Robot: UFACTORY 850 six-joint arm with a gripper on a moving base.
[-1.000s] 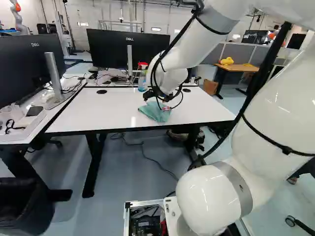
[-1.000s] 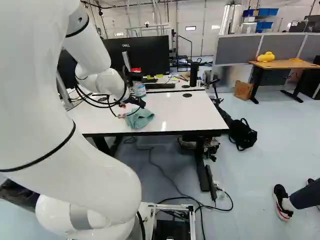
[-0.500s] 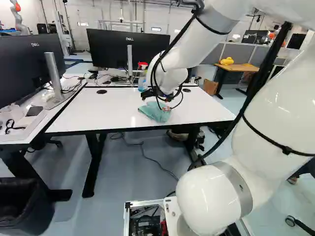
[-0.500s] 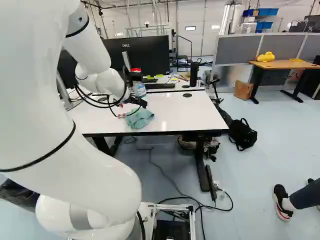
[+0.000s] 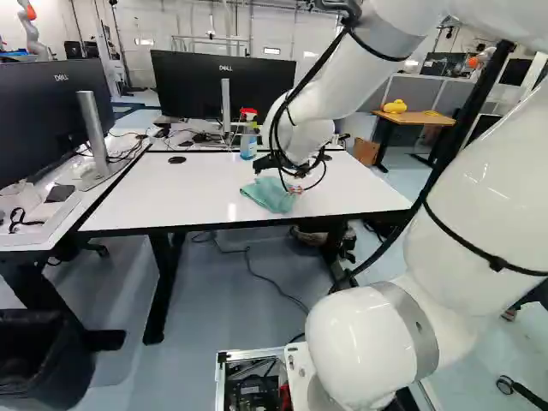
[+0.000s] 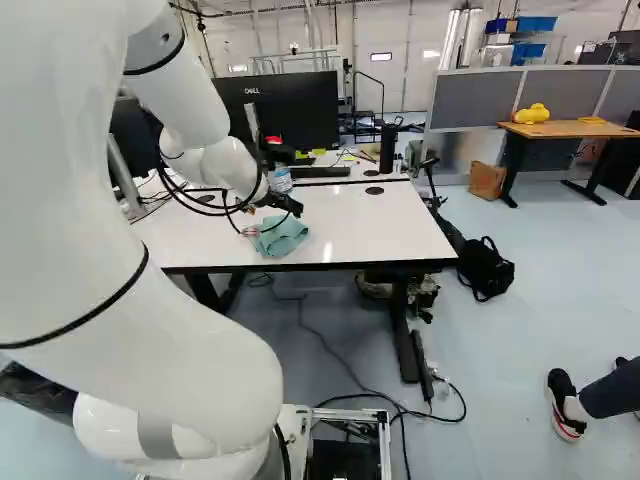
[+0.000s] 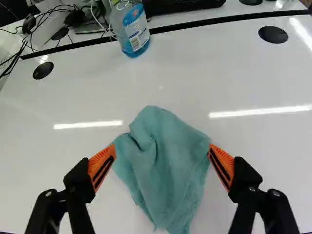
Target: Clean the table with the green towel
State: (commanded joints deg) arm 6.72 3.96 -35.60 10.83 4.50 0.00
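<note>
Evidently, in the left base view, the glossy white arm (image 5: 330,90) holds its black, orange-padded pincer (image 5: 276,178) at a crumpled green cloth towel (image 5: 271,196), located towards the near edge of the white, black-edged surface (image 5: 154,199). A clear plastic spray bottle with blue contents (image 5: 248,144) stands farther back. Right base view: the towel is noted beside the pincer; a black fabric bag (image 6: 487,270) lies on the floor, right of the surface. Wrist view: pincer widely open, holding nothing; the towel lies loosely folded between the fingers, its sides close to both pads. Whether they touch cannot be determined.
</note>
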